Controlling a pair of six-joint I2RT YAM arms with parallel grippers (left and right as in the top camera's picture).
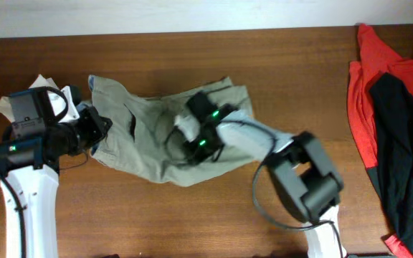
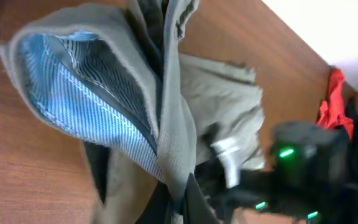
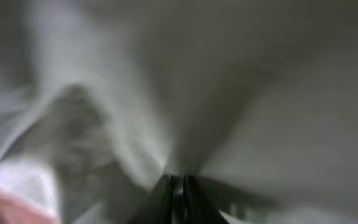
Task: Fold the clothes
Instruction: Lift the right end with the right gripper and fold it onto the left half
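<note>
The khaki garment (image 1: 149, 136) lies crumpled across the middle of the brown table. My left gripper (image 1: 100, 132) is at its left edge, shut on a fold of the cloth; the left wrist view shows the khaki hem (image 2: 173, 112) and its blue striped lining (image 2: 73, 87) rising from my fingers (image 2: 182, 193). My right gripper (image 1: 185, 136) is over the garment's middle, shut on a pinch of khaki cloth (image 3: 241, 81) that fills the right wrist view, with fingers (image 3: 178, 183) pressed together.
A red garment (image 1: 368, 86) and a black garment (image 1: 407, 129) lie at the table's right edge. A white cloth (image 1: 45, 89) lies at the far left behind my left arm. The table's far edge meets a white wall.
</note>
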